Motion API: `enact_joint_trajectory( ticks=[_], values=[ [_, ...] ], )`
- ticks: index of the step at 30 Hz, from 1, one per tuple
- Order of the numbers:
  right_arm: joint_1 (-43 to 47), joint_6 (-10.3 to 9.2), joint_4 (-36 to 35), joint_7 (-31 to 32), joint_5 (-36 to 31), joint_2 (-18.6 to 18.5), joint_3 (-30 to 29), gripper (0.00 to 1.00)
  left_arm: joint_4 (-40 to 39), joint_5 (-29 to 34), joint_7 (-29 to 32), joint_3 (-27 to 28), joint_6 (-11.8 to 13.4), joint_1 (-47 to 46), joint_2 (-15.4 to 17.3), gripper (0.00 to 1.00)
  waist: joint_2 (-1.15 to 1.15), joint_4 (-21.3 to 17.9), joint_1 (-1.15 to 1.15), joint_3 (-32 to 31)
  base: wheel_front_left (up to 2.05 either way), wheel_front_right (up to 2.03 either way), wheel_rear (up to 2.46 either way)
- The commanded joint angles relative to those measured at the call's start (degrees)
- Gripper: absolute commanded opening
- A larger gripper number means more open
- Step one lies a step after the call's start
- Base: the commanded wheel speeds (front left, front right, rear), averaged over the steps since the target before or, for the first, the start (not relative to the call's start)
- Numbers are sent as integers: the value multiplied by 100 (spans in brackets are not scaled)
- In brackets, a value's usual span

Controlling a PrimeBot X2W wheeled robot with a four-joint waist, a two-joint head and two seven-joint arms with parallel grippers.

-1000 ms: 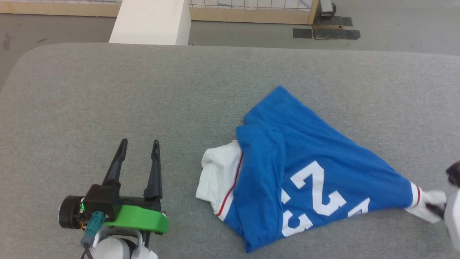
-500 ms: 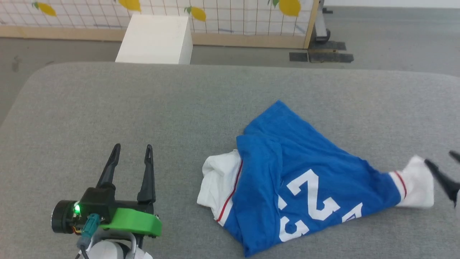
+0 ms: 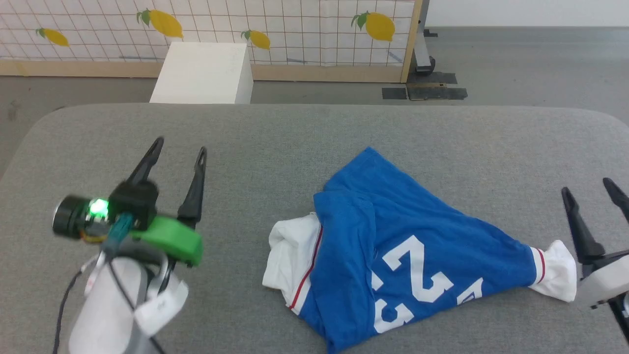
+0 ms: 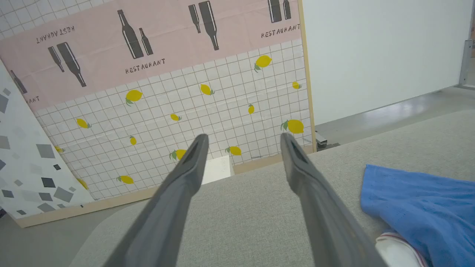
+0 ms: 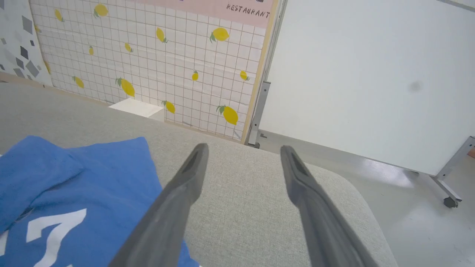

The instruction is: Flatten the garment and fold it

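The garment [image 3: 393, 246], a royal-blue jersey T-shirt with a white 23, lies crumpled on the grey table [image 3: 275, 147]. One white sleeve bunches at its left, the other stretches out to the right beside my right gripper [image 3: 587, 189]. That gripper is open and empty, raised just right of the sleeve. My left gripper [image 3: 179, 150] hangs open and empty well left of the shirt. The left wrist view catches blue cloth [image 4: 423, 207] at its right edge. In the right wrist view the blue garment [image 5: 70, 196] lies at lower left.
A white box [image 3: 204, 73] stands on the floor beyond the table's far edge, before a lemon-patterned tiled panel [image 3: 245, 24]. Bare grey table stretches left of and behind the shirt. The table's rounded right corner [image 5: 356, 193] drops to the floor.
My right gripper let go of the white sleeve and rose, fingers now spread. The sleeve dropped flat. My left gripper lifted higher. The camera tilted up.
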Motion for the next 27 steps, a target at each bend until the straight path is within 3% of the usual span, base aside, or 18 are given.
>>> enact_joint_trajectory(
  ticks=[1, 7, 15, 19, 27],
  values=[
    [139, -10, -240, 78, -253, 228, -153, 100, 105, -148, 251, -270, -35, -324, 140, 100, 0, -40, 0, 32, 0, 0, 0],
    [538, -10, -1201, 492, -912, 954, -446, 100, 450, -1221, 1785, -1789, -38, -1374, 753, 100, 0, -187, 0, 164, 0, 0, 0],
    [572, -10, -1510, 643, -1102, 1216, -431, 100, 543, -3101, 3813, -3932, -39, -2425, 1578, 100, 0, -441, 0, 426, 0, 0, 0],
    [433, -10, -1494, 629, -1102, 1261, -379, 100, 731, -3567, 4203, -4666, -39, -2926, 1782, 100, 0, -588, 0, 649, 0, 0, 0],
    [55, -10, -1321, 526, -1154, 1311, -205, 100, 1340, -4117, 4521, -5934, -39, -3660, 1797, 100, 0, -924, 0, 1095, 0, 0, 0]
  ],
)
